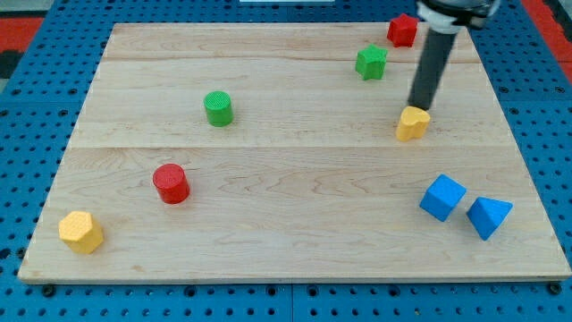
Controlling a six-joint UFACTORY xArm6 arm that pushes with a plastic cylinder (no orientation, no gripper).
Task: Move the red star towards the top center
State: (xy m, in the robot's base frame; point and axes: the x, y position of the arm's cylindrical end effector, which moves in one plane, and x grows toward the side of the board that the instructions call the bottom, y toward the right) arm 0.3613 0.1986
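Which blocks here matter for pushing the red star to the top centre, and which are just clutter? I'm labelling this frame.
Job:
red star, at the view's top right
my tip, just above the yellow heart, below the star

Lying about:
yellow heart
green star
green cylinder
red cylinder
yellow hexagon
blue cube
blue wedge

green cylinder (218, 108), red cylinder (170, 183), blue cube (442, 197), wooden board (295, 224)

The arm enters from the view's top right, only its mostly pale lower housing showing at the frame edge. From it a straight dark rod (431, 70) descends, leaning slightly toward the view's left at its lower end. My tip (417, 108) sits low in the view's right half, at desk height.
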